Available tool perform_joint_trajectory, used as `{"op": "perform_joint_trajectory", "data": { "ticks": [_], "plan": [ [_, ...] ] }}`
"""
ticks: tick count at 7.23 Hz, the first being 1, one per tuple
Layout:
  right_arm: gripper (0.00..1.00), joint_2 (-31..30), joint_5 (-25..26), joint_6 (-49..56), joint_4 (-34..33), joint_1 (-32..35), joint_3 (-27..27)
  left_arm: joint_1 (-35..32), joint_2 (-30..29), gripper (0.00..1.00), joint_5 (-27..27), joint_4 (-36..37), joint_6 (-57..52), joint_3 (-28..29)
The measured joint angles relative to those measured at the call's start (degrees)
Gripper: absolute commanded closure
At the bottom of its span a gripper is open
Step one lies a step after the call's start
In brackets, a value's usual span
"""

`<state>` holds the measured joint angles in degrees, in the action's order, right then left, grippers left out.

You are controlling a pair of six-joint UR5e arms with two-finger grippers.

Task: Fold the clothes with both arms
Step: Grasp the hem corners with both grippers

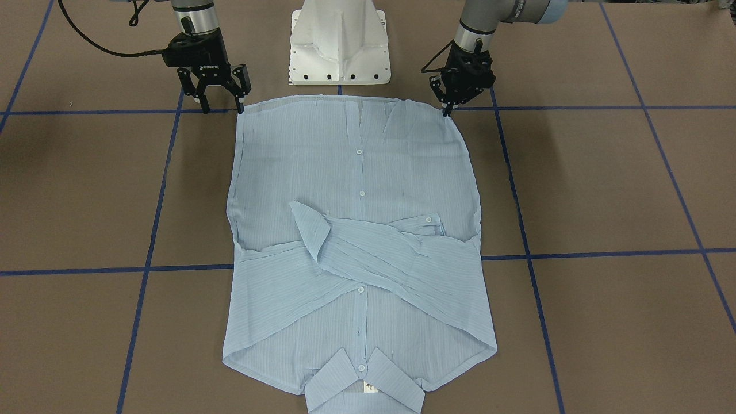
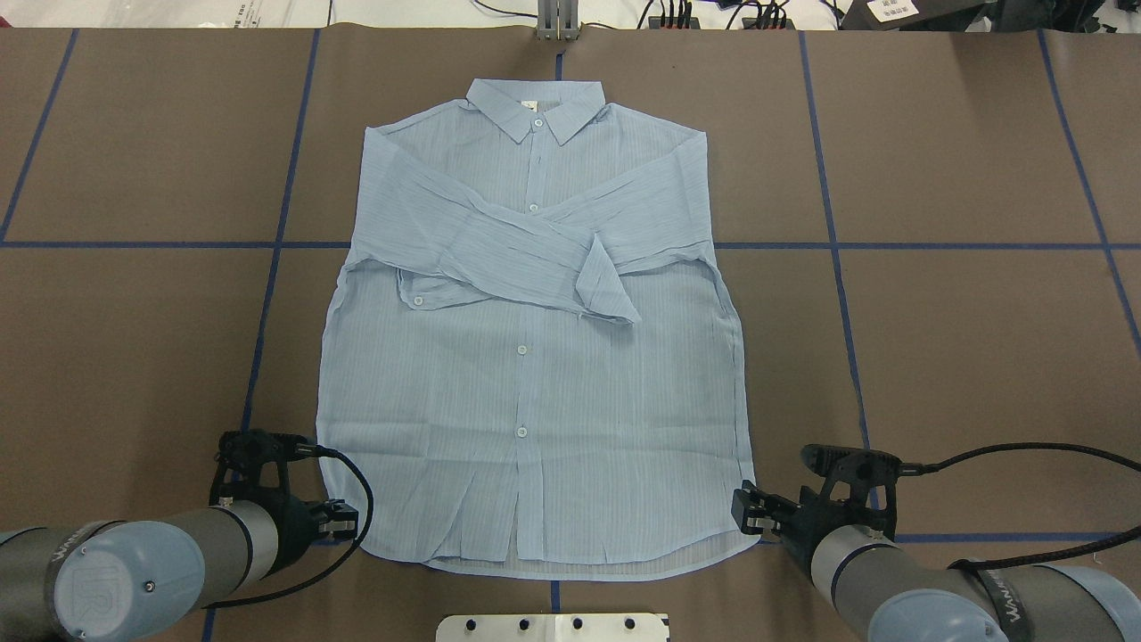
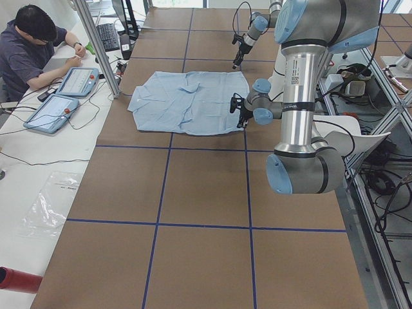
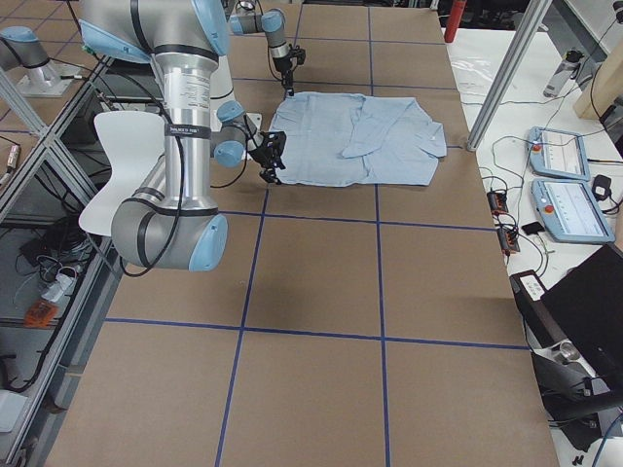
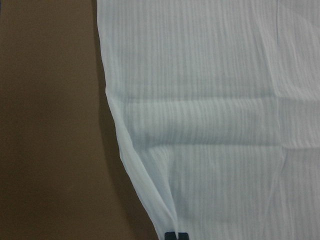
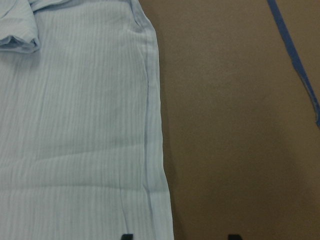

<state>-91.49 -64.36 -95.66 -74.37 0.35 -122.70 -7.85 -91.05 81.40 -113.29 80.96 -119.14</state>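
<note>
The light-blue striped shirt point(image 1: 356, 172) point(image 2: 535, 392) lies flat and front up on the brown table, sleeves crossed over the chest, collar point(image 2: 535, 111) at the far side and hem toward the robot's base. My left gripper point(image 1: 447, 108) point(image 2: 343, 524) is at the hem's left corner. In the left wrist view its fingertips point(image 5: 175, 235) are together on the shirt's edge point(image 5: 150, 200). My right gripper point(image 1: 222, 106) point(image 2: 747, 513) is open at the hem's right corner. In the right wrist view the shirt's side edge point(image 6: 157, 150) runs between its spread tips.
The white pedestal base point(image 1: 339, 46) stands just behind the hem. Blue tape lines point(image 2: 838, 245) cross the table. A seated person point(image 3: 32, 45) with tablets point(image 3: 61, 106) is beside the table's far side, next to a metal post point(image 3: 96, 45).
</note>
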Motion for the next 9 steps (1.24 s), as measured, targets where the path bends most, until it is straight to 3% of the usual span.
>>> {"op": "perform_joint_trajectory", "data": {
  "ticks": [5,9],
  "plan": [
    [0.45,0.34,1.96,-1.23,-0.29,-4.28,1.62,0.03,-0.02,1.0,-1.41,0.0,-0.01,-0.42],
    [0.64,0.75,1.96,-1.29,-0.36,-5.14,2.24,0.03,-0.06,1.0,-1.33,-0.01,-0.01,-0.85]
  ]
}}
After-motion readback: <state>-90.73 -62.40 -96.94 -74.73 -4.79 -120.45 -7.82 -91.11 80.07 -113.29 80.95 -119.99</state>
